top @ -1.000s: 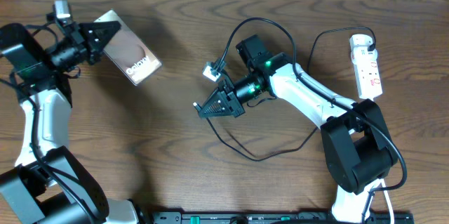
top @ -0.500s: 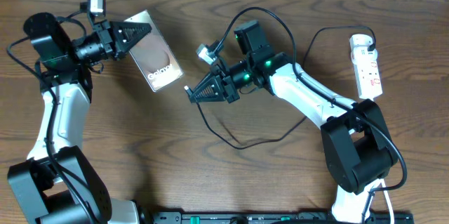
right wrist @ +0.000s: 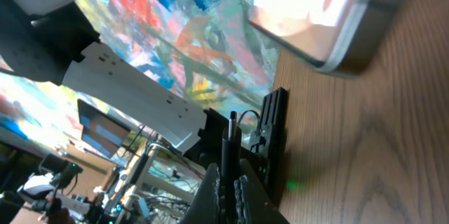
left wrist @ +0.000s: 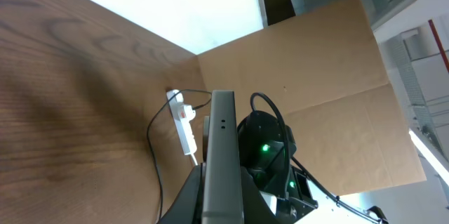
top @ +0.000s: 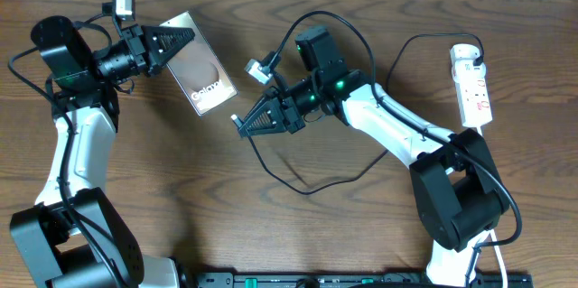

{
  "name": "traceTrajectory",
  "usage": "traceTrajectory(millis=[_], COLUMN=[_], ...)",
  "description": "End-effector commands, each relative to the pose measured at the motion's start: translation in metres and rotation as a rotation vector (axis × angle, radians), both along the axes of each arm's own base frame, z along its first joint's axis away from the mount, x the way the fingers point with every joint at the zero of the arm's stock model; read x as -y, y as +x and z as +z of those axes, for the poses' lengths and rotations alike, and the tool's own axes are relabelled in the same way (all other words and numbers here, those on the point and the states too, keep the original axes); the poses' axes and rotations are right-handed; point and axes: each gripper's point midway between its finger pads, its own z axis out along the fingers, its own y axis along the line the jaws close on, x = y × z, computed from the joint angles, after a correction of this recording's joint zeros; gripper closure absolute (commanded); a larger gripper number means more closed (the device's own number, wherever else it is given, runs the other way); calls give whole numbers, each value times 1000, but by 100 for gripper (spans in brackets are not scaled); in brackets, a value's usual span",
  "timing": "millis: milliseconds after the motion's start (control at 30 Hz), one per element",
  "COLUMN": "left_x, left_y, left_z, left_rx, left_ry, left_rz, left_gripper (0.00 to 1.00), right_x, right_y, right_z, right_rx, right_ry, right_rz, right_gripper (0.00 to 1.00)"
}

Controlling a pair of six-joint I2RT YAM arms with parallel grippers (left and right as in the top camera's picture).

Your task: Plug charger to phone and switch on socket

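My left gripper (top: 173, 42) is shut on the phone (top: 206, 76), a dark bronze slab with white "Galaxy" lettering, held above the table at the upper left; the left wrist view shows it edge-on (left wrist: 223, 154). My right gripper (top: 253, 121) is shut on the charger's connector end (top: 237, 119), which points left toward the phone, a short gap below its lower end. The right wrist view shows the black plug (right wrist: 229, 150) between my fingers (right wrist: 226, 182) and the phone's corner (right wrist: 330, 13) above it. The thin black cable (top: 307, 184) loops across the table. The white socket (top: 471, 85) lies at the far right.
A small silver-white camera is mounted on my right wrist. The socket also shows small in the left wrist view (left wrist: 184, 126). The wooden table (top: 181, 198) runs to a white wall edge at the top. A black bar (top: 316, 279) lies along the front edge.
My left arm swung the phone right, toward the middle, then held. My right gripper moved up and left with the connector, closing the gap to the phone.
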Motion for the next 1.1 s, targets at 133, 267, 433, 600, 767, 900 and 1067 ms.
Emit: traceTrajectory(millis=[133,267,433,600,767,900,1067], left_x=[0,1,8,13,13,13,14], left_y=[-2,-2,-3,-4,-4,-5,-5], left_z=[13,13,13,13,13,14,13], left_rx=[33,17,17,17,10,1,0], left_ry=[8,0,0,-1,-4,-9,-10], left_rz=[-4,-6,-23,-35,-37,-43,-44], left_gripper=[93,93,93,93,93,93,93], right_x=[-3,-3,-5,-5,-7,-8,-10], right_y=[-3,0,2,3,7,11,16], right_z=[5,4,2,2,-1,-3,1], right_rx=[-10,-16,-20,-14,-7,-16,0], right_ry=[16,0,-18,-13,-31,-54,-42], right_rz=[29,14,-2,-2,-27,-52,-62], right_gripper=[99,99,99,99,99,99,99])
